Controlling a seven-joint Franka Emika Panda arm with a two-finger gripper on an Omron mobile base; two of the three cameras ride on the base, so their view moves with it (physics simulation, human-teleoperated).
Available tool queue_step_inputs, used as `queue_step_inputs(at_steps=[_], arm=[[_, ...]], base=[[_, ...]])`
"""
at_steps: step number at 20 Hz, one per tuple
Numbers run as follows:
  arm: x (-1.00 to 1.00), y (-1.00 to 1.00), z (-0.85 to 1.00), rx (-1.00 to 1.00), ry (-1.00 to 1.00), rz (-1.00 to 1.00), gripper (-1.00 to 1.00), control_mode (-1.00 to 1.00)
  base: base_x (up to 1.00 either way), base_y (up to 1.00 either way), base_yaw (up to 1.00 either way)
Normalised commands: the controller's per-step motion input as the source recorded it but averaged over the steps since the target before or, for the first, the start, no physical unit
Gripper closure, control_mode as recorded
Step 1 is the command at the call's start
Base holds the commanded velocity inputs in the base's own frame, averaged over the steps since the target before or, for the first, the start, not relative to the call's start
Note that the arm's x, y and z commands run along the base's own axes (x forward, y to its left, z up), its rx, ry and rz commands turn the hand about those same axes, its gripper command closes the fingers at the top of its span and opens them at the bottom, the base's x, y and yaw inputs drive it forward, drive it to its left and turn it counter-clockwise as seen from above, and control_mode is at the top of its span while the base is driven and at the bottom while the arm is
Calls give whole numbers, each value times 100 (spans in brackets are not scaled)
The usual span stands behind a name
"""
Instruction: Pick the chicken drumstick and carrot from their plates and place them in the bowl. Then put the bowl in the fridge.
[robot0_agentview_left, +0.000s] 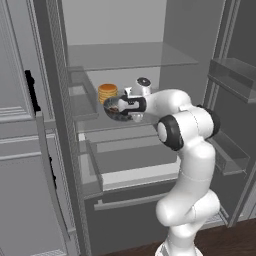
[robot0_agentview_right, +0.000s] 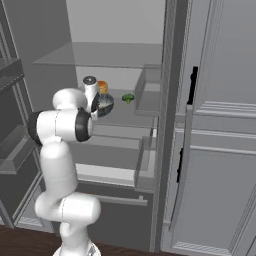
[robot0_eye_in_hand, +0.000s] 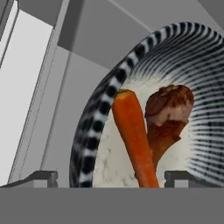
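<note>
- The fridge (robot0_agentview_left: 125, 55) is seen standing open, pale inner walls, glass shelves and drawers exposed, with the white arm reached deep into its middle level.
- The final step of the task is judged to be in hand: the filled bowl (robot0_agentview_left: 116, 108) already stands on the middle glass shelf (robot0_agentview_right: 125, 117), just in front of a stack of orange-brown discs (robot0_agentview_left: 107, 92) and near a small green item (robot0_agentview_right: 128, 98).
- The gripper (robot0_agentview_left: 131, 105) is set at the bowl's near rim; its two finger tips (robot0_eye_in_hand: 43, 177) are seen on either side of that rim in the hand view, wide apart, so the bowl is judged released.
- Inside the bowl, the carrot (robot0_eye_in_hand: 134, 140) and the chicken drumstick (robot0_eye_in_hand: 168, 114) are shown lying side by side, touching.
- The next move is judged to call only for a clean withdrawal.
- No brand, label or legible writing is shown anywhere.
</note>
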Motion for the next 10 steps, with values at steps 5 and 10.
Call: queue_step_inputs(at_steps=[5,10], arm=[[-71,40,0,0,-4,3,-100,-100],[-96,18,18,0,0,0,-100,-100]], base=[[0,0,0],[0,0,0]])
